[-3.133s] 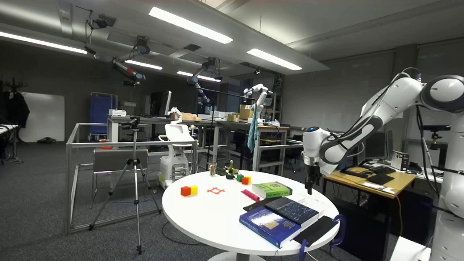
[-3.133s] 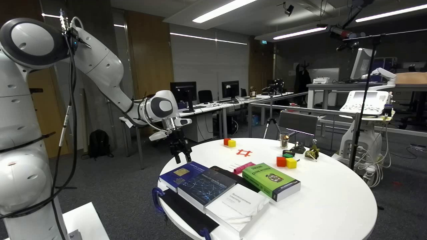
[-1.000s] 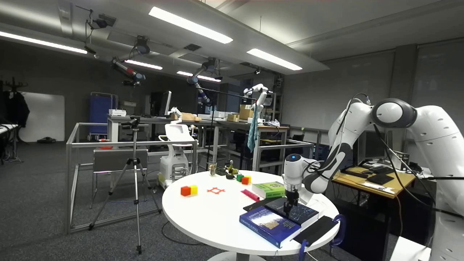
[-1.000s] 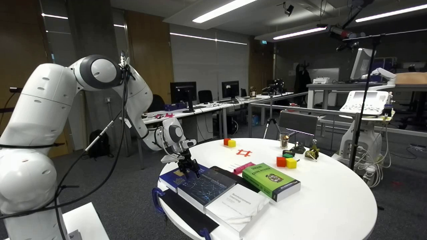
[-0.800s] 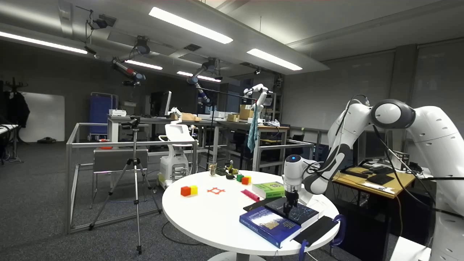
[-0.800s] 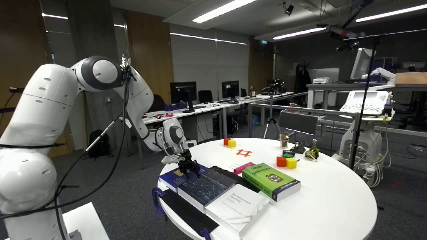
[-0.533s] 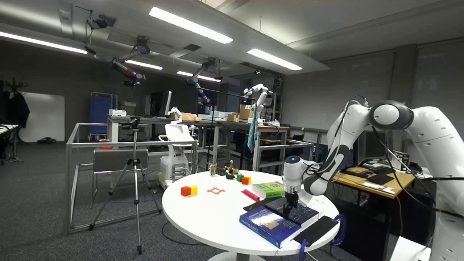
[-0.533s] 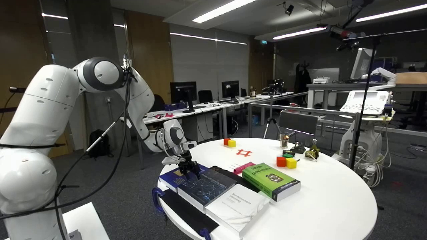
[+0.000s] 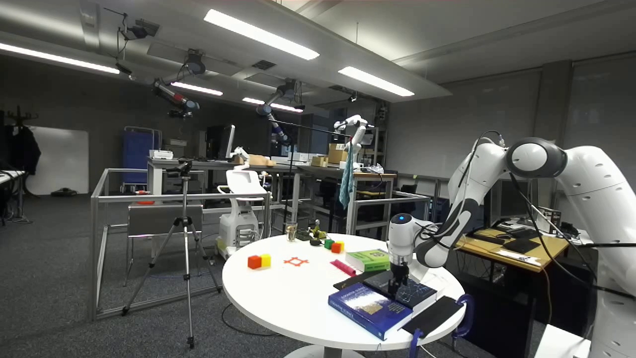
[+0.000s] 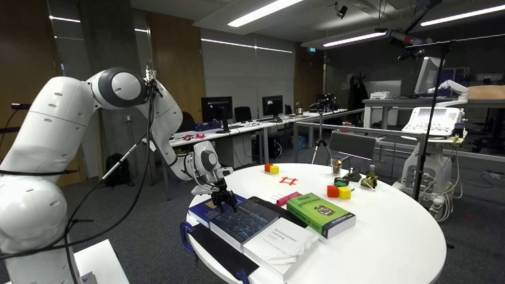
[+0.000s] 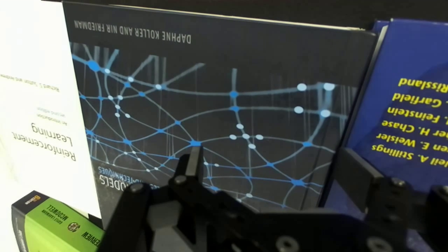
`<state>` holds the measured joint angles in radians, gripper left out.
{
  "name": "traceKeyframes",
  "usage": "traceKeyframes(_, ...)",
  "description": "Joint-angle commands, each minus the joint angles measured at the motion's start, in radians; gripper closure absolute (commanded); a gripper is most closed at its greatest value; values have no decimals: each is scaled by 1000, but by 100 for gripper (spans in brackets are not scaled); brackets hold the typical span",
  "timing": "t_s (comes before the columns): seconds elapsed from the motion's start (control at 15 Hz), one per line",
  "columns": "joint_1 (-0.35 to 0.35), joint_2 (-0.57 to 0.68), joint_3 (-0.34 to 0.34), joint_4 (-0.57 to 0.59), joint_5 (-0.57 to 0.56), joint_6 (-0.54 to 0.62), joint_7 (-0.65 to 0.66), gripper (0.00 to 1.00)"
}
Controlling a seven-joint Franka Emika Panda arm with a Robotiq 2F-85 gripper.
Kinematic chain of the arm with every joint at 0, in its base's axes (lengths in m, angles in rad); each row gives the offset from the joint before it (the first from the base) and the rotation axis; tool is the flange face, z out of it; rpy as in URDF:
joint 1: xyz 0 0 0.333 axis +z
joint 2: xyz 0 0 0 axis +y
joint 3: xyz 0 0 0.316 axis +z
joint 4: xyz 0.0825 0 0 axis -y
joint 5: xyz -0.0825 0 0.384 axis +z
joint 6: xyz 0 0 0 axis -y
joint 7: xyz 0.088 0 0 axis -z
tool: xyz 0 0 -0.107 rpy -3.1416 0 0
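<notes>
The fingers [image 11: 357,175] are spread wide apart and pointed downward, and nothing is held between them; whether the covers are touched by the tips cannot be told. One tip is placed over the cover of the dark book [image 11: 217,115], the other by the seam where it is met by the blue book [image 11: 409,115]. The dark book is laid flat in the middle of a row of three, its cover printed with a blue-and-white network, and on the side away from the blue book it is flanked by the white book [image 11: 38,112]. Beneath the row, a black mat [image 10: 225,252] is shown, pinned at the edge of the round white counter [image 10: 378,240] by blue clamps [image 10: 242,277]. Across the mat, the green book [image 11: 59,227] is set at an angle, with a pink roll [image 10: 289,198] laid near it. Farther out, a red block [image 10: 332,191], a yellow block [image 10: 344,193] and a green block [image 10: 340,184] are grouped together, and a glass [image 10: 336,167] is stood beyond them. A flat red lattice [image 10: 288,181] is laid apart from these. Past the counter, a tripod [image 9: 185,223] is seen in an exterior view.
</notes>
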<state>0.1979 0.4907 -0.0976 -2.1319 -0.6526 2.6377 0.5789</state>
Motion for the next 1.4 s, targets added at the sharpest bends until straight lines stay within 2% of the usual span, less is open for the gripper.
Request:
traceKeyframes(0.0, 16, 11, -25, 20, 21, 1, -25, 0)
traceKeyframes(1.33, 62, 32, -24, 12, 25, -25, -22, 0)
